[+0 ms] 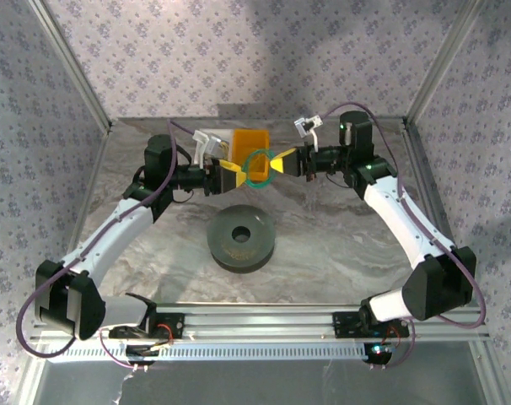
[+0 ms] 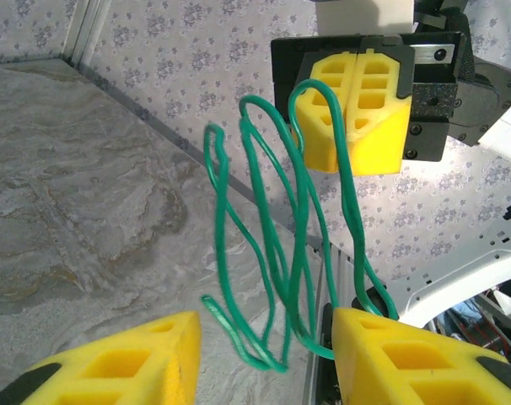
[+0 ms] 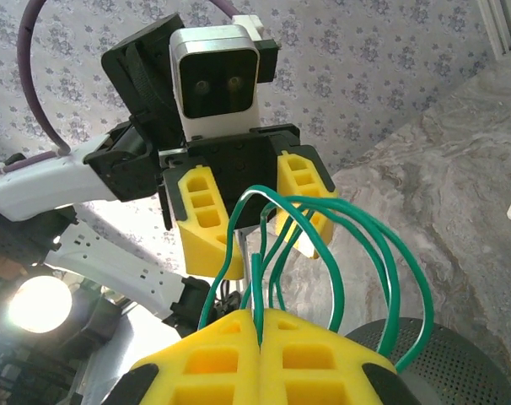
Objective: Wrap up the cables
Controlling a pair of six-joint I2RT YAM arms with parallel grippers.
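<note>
The right gripper (image 1: 282, 163) pinches the cable (image 1: 257, 167) in free air, spool (image 1: 241, 237) below. The left gripper (image 1: 230, 175) faces it, spread around the loops.

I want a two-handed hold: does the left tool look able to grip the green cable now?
Probably yes. The cable hangs in loops right between the open fingers of the left tool, with nothing in between; the right tool holds its far end shut, clear of that gap.

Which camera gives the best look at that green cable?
The left wrist view: the green cable hangs close up, its loops spread apart and easy to trace. The right wrist view shows the cable close too, but its loops overlap more. In the top view the cable is just a small green ring.
</note>
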